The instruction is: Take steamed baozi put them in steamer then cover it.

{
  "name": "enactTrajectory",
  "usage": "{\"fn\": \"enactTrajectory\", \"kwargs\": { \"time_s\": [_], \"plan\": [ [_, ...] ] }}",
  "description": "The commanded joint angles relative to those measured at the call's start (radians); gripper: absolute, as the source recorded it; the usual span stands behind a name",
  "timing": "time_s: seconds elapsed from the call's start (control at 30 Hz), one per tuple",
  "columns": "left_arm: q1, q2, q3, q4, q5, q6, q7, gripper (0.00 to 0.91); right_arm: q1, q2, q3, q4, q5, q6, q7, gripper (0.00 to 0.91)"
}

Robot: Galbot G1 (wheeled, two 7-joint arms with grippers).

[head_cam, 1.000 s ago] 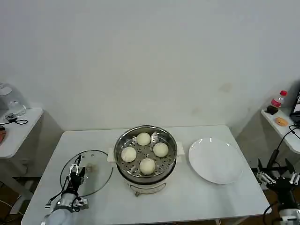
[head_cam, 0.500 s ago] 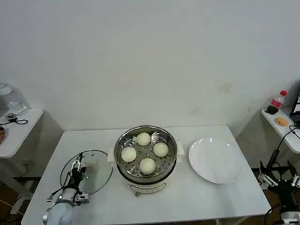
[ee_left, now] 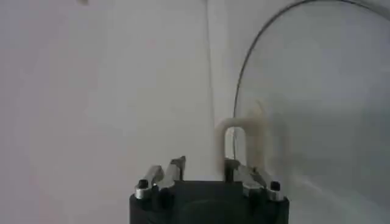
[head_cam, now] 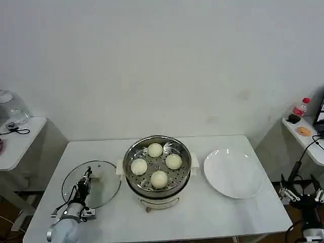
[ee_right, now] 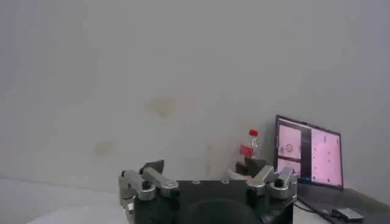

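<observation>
All four steamed baozi (head_cam: 155, 150) already sit on the perforated tray inside the steamer (head_cam: 158, 169), so judging by the layout the step in hand is the cover (head_cam: 91, 185), which lies on the counter (head_cam: 212, 212) right beside the pot.

The left gripper (head_cam: 85, 183) is right at the cover, over its middle. In the left wrist view the left gripper (ee_left: 207, 173) has its jaws spread moderately, and the pale oblong handle (ee_left: 242, 145) stands just ahead of it, close against the finger (ee_left: 247, 175) on one side rather than centred in the gap. Nothing is clamped yet; whether that finger touches the handle cannot be told. The glass appears tilted, its rim (ee_left: 244, 67) curving away beyond the handle.

The relation that matters: the handle's long axis runs roughly away from the left gripper, between the jaws' line of closing, so a small sideways shift would probably bring it between both fingers before they close. From this gripper the steamer lies off toward the robot's right, just past the rim of the cover, so the carry should be short.

The right gripper (head_cam: 302, 194) hangs parked off the counter's edge, beyond the white plate (head_cam: 233, 173), with its jaws apart and empty in the right wrist view (ee_right: 207, 182). The left arm is plainly the nearer one.
</observation>
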Motion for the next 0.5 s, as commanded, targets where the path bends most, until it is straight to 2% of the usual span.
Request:
{"fn": "enactTrajectory", "kwargs": {
  "time_s": [0.03,0.23,0.5],
  "plan": [
    [0.033,-0.022,-0.059,-0.052,0.052,-0.019,-0.073,0.000,0.001,0.002,-0.012,0.003,-0.005,0.002,0.000,0.907],
    [0.128,-0.021,-0.109,-0.211,0.030,-0.007,-0.068,0.000,0.003,0.004,-0.031,0.008,-0.013,0.003,0.000,0.907],
    [0.225,0.059,-0.202,-0.461,-0.036,0.058,0.057,0.000,0.005,-0.002,-0.050,0.008,-0.034,0.006,-0.022,0.907]
  ]
}}
